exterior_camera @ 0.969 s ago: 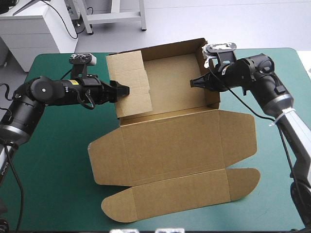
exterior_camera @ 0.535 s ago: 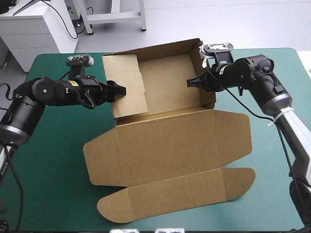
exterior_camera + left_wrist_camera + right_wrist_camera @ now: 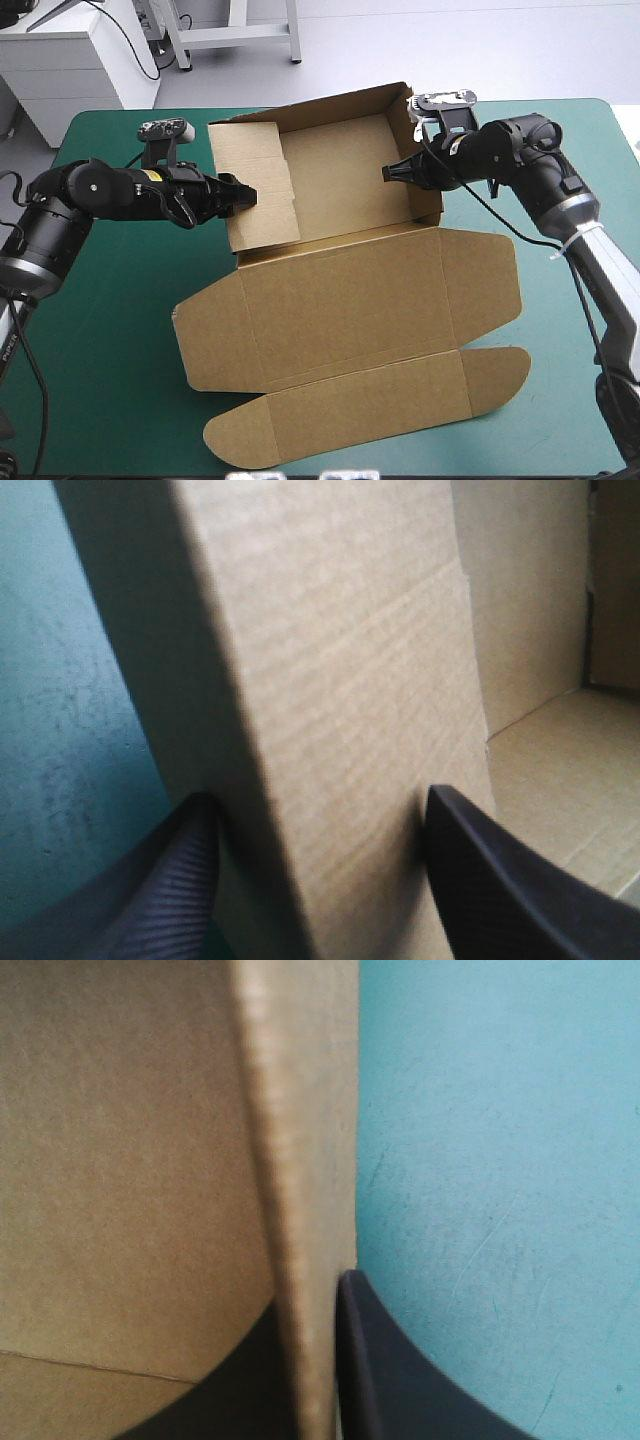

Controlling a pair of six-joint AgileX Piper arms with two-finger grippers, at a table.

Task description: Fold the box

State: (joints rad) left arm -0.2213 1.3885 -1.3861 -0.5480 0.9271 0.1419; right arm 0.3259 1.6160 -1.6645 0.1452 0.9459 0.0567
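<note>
The brown box (image 3: 340,290) lies mid-table as an open tray at the back, with its lid and front flap flat toward the near edge. My left gripper (image 3: 248,195) is at the tray's left wall (image 3: 255,185), which leans inward. In the left wrist view its black fingers (image 3: 190,880) stand apart around that wall panel (image 3: 330,680). My right gripper (image 3: 388,173) reaches from the right onto the upright right wall (image 3: 428,165). In the right wrist view that gripper (image 3: 310,1295) is pinched on the wall's edge (image 3: 290,1160).
The teal-green cover (image 3: 120,300) shows on both sides of the box. The rounded front flap (image 3: 370,400) ends close to the table's near edge. The tray's rear wall (image 3: 330,103) stands near the far edge.
The whole box has slid a little to the left. Both grippers moved left with it, and the left wall panel has swung slightly outward from the tray floor.
</note>
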